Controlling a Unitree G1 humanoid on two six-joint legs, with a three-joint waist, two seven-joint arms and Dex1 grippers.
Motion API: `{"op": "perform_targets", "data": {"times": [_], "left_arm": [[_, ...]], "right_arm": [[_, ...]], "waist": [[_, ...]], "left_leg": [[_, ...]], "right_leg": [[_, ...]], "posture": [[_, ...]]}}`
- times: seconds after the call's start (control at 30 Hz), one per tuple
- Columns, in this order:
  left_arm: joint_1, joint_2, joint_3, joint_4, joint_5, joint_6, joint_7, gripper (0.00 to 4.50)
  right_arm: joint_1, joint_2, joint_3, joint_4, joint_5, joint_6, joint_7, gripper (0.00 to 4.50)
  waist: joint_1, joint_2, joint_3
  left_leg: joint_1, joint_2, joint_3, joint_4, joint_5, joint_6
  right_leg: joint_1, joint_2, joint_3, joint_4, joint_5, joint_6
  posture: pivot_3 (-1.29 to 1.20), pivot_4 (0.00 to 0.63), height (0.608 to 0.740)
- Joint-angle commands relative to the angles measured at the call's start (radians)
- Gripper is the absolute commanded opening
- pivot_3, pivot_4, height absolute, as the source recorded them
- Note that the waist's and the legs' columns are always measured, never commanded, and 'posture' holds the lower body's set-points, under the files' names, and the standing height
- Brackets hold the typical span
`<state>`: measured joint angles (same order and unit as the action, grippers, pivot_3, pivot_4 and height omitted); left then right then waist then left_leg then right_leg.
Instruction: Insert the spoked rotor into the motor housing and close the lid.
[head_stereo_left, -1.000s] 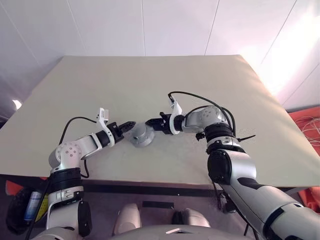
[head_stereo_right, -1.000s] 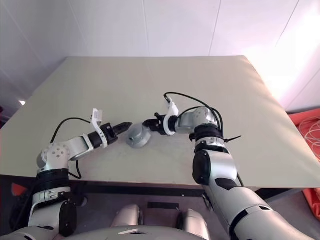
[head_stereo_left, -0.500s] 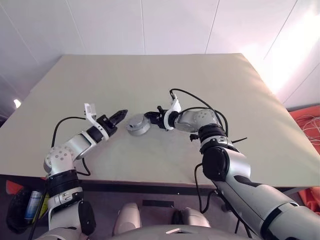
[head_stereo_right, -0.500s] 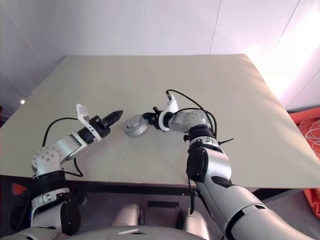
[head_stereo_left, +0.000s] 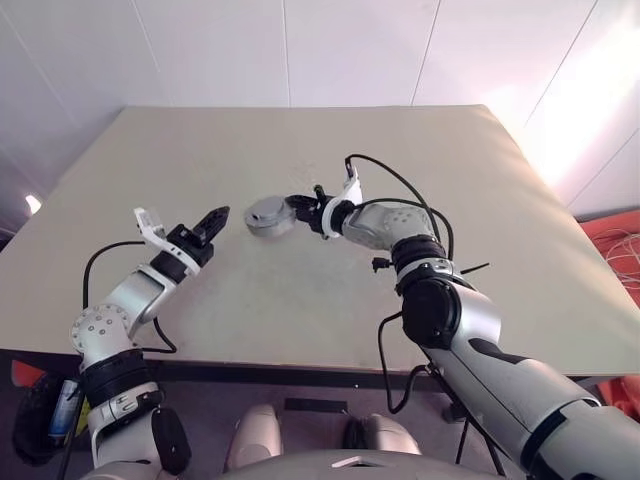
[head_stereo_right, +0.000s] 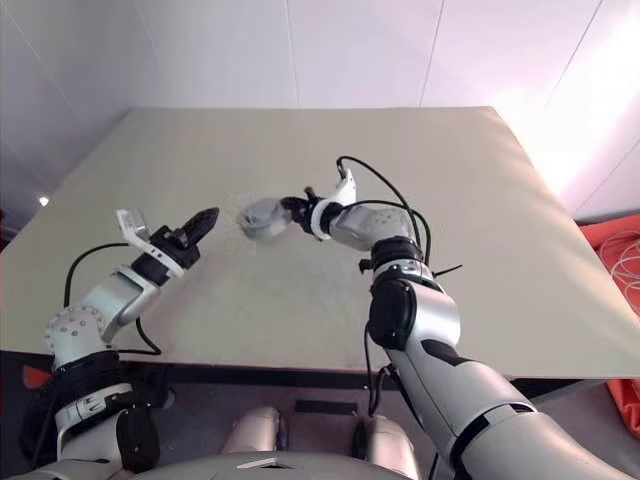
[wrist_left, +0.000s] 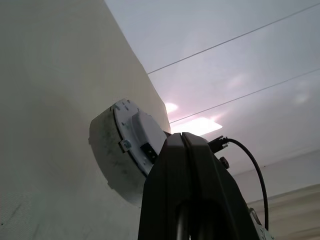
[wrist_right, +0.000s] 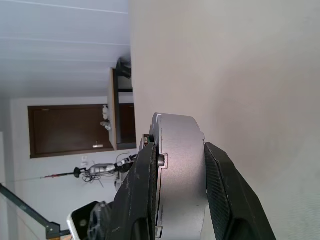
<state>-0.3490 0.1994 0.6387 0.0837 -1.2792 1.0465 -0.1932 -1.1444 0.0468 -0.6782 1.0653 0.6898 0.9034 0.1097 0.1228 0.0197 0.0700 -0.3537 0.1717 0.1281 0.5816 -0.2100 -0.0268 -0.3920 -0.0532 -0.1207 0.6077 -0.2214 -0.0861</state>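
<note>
- Two grippers over the tabletop (head_stereo_left: 420, 260), one loaded, one empty.
- Right gripper (head_stereo_left: 292, 211): jaws part-way apart and clamped on the motor housing (head_stereo_left: 266, 215). Right wrist view shows one black finger (wrist_right: 137, 195) on each flat side, the case held edge-on between them.
- Housing is carried clear of the surface, above the middle of the tabletop, a little toward its far edge and slightly toward its left edge.
- Left gripper (head_stereo_left: 212, 219): fingers pressed together, nothing between them. Its tip points toward the housing, near it but apart from it, with bare tabletop between.
- Housing appearance: round grey metal case, thick drum shape, matte finish. The lid (wrist_right: 152, 150) sits closed against the body, a thin seam running round the rim.
- Right wrist view: small bolt head and a notched step at the seam; the broad outer band is plain and smooth.
- Left wrist view: case (wrist_left: 120, 150) seen tilted, one pale flat face with a raised block and a small dark slot, tiny tabs at the edge.
- Black cable loops from the right wrist back along the forearm.
</note>
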Motion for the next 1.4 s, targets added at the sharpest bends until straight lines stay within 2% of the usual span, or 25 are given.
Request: {"op": "perform_targets", "data": {"times": [0.03,0.3,0.4,0.7,0.8,0.93,1.03,1.4], "left_arm": [[0.009,0.008,-0.016,-0.018,-0.048,0.006,0.012,0.00],[0.017,0.011,-0.024,-0.015,-0.087,-0.023,0.025,0.00],[0.023,0.015,-0.027,-0.017,-0.091,-0.039,0.021,0.55],[0.033,0.018,-0.036,0.009,-0.131,-0.032,0.030,3.50],[0.011,0.001,-0.012,0.076,-0.242,-0.008,0.095,4.46],[0.000,-0.006,-0.021,0.099,-0.412,0.025,0.131,4.46],[-0.005,-0.005,-0.042,0.117,-0.489,0.026,0.158,4.46],[0.007,0.015,-0.098,0.131,-0.591,-0.004,0.186,4.46]], "right_arm": [[-0.080,-0.005,-0.030,-0.094,0.104,0.044,0.039,1.18],[-0.090,-0.021,-0.019,-0.110,0.132,0.043,0.011,1.18],[-0.083,-0.030,-0.008,-0.091,0.118,0.024,0.007,1.18],[-0.088,-0.043,0.006,-0.074,0.126,0.034,0.020,1.18],[-0.090,-0.036,0.022,-0.105,0.142,0.124,0.040,1.18],[-0.076,-0.027,0.040,-0.139,0.142,0.185,0.044,1.18],[-0.066,-0.022,0.046,-0.163,0.145,0.215,0.049,1.18],[-0.042,-0.007,0.065,-0.217,0.141,0.250,0.055,1.18]], "waist": [[0.001,-0.001,0.000],[0.001,-0.002,0.001],[0.001,-0.002,0.001],[0.000,-0.002,0.001],[0.000,-0.002,0.001],[0.001,-0.002,0.001],[0.004,-0.002,0.001],[0.002,-0.003,0.001]], "left_leg": [[0.000,0.000,0.000,0.000,0.000,0.000],[-0.005,0.000,0.000,0.002,0.000,0.000],[-0.007,0.000,0.000,0.002,0.000,0.000],[-0.016,0.001,-0.001,0.015,-0.002,0.002],[-0.015,0.002,-0.001,0.016,-0.001,0.002],[-0.015,0.002,-0.001,0.017,-0.001,0.001],[-0.015,0.002,-0.002,0.017,-0.001,0.000],[-0.015,0.002,-0.002,0.017,-0.001,0.000]], "right_leg": [[0.000,0.000,0.000,0.000,0.000,0.000],[-0.004,0.000,0.000,0.001,0.000,0.000],[-0.006,0.000,0.000,0.001,0.000,0.000],[-0.013,0.000,0.000,0.008,0.001,0.001],[-0.012,0.000,0.000,0.011,0.000,0.001],[-0.012,0.000,0.000,0.014,0.000,0.001],[-0.012,0.000,0.000,0.014,0.001,0.000],[-0.012,0.000,0.000,0.014,0.001,0.001]], "posture": [[0.00,0.000,0.740],[0.00,0.000,0.740],[0.00,0.000,0.740],[0.00,0.000,0.740],[0.00,0.000,0.740],[0.00,0.000,0.740],[0.00,0.000,0.740],[0.00,0.000,0.740]]}}
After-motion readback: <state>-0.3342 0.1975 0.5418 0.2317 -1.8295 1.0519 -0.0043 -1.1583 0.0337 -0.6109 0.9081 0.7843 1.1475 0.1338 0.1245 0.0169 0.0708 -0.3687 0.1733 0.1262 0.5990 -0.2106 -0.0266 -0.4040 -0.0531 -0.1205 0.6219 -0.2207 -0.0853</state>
